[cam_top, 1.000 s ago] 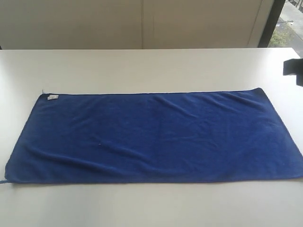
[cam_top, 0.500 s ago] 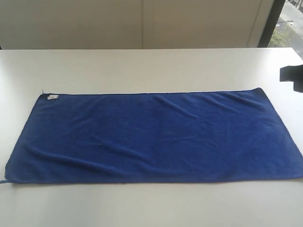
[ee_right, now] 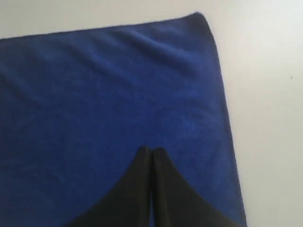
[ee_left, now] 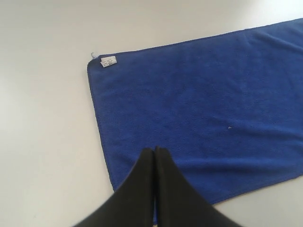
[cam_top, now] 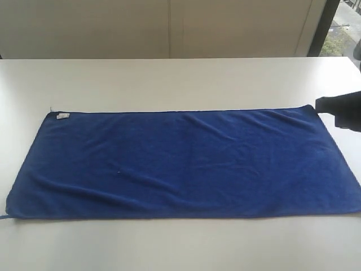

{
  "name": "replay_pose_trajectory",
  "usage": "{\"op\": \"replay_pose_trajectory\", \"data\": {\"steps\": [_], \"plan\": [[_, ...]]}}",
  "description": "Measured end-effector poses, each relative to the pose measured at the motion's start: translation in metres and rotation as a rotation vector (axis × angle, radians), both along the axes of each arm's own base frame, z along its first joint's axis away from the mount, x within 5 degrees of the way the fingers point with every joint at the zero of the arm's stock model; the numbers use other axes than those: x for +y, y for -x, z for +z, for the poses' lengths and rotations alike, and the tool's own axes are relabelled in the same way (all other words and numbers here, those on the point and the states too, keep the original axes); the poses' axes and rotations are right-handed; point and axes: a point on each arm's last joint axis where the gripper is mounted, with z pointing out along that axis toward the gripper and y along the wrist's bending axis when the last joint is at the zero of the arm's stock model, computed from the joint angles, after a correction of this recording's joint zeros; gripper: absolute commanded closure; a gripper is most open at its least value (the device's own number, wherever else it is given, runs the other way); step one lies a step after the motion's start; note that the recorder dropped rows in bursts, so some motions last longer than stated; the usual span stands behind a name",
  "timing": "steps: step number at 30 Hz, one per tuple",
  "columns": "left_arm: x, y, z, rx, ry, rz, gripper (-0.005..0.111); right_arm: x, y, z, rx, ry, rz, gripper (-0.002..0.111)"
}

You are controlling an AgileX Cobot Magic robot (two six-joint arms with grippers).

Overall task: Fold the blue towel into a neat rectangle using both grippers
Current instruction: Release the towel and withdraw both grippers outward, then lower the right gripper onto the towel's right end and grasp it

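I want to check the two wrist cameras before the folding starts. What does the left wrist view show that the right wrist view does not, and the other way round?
Only the left wrist view: the white tag at one corner, and the left gripper, jaws together. Only the right wrist view: a corner without tag, and the right gripper, jaws together too. Both: the blue towel lying flat on the white table, with nothing gripped.

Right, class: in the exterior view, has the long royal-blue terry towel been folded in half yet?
No, the blue towel lies spread flat at full length on the white table, with no edge turned over.
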Motion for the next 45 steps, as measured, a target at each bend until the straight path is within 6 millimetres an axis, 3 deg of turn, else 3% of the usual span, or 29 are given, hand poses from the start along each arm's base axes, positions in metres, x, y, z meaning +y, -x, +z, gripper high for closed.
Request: {"op": "replay_pose_trajectory", "data": {"steps": [5, 8, 15, 17, 20, 22, 27, 30, 33, 35, 40, 45], "plan": [[0.000, 0.000, 0.000, 0.000, 0.000, 0.000, 0.107, -0.003, -0.013, -0.026, 0.109, -0.037, -0.015, 0.108], [0.000, 0.000, 0.000, 0.000, 0.000, 0.000, 0.107, -0.011, -0.028, -0.029, 0.170, -0.063, -0.025, 0.108], [0.000, 0.000, 0.000, 0.000, 0.000, 0.000, 0.107, -0.066, -0.066, -0.030, 0.209, -0.062, -0.109, 0.108], [0.000, 0.000, 0.000, 0.000, 0.000, 0.000, 0.107, -0.073, -0.071, -0.046, 0.251, -0.059, -0.099, 0.103], [0.000, 0.000, 0.000, 0.000, 0.000, 0.000, 0.107, -0.068, -0.077, -0.070, 0.310, -0.055, -0.043, 0.077], [0.000, 0.000, 0.000, 0.000, 0.000, 0.000, 0.107, -0.063, -0.082, -0.078, 0.313, -0.021, 0.023, 0.067], [0.000, 0.000, 0.000, 0.000, 0.000, 0.000, 0.107, -0.066, -0.090, -0.090, 0.274, 0.053, 0.063, 0.059], [0.000, 0.000, 0.000, 0.000, 0.000, 0.000, 0.107, -0.067, -0.092, -0.108, 0.313, 0.057, 0.075, 0.059], [0.000, 0.000, 0.000, 0.000, 0.000, 0.000, 0.107, -0.068, -0.094, -0.110, 0.308, 0.067, 0.078, 0.062], [0.000, 0.000, 0.000, 0.000, 0.000, 0.000, 0.107, -0.068, -0.094, -0.112, 0.311, 0.066, 0.078, 0.071], [0.000, 0.000, 0.000, 0.000, 0.000, 0.000, 0.107, -0.069, -0.095, -0.113, 0.322, 0.065, 0.085, 0.109], [0.000, 0.000, 0.000, 0.000, 0.000, 0.000, 0.107, -0.068, -0.095, -0.113, 0.332, 0.057, 0.086, 0.108]]}}
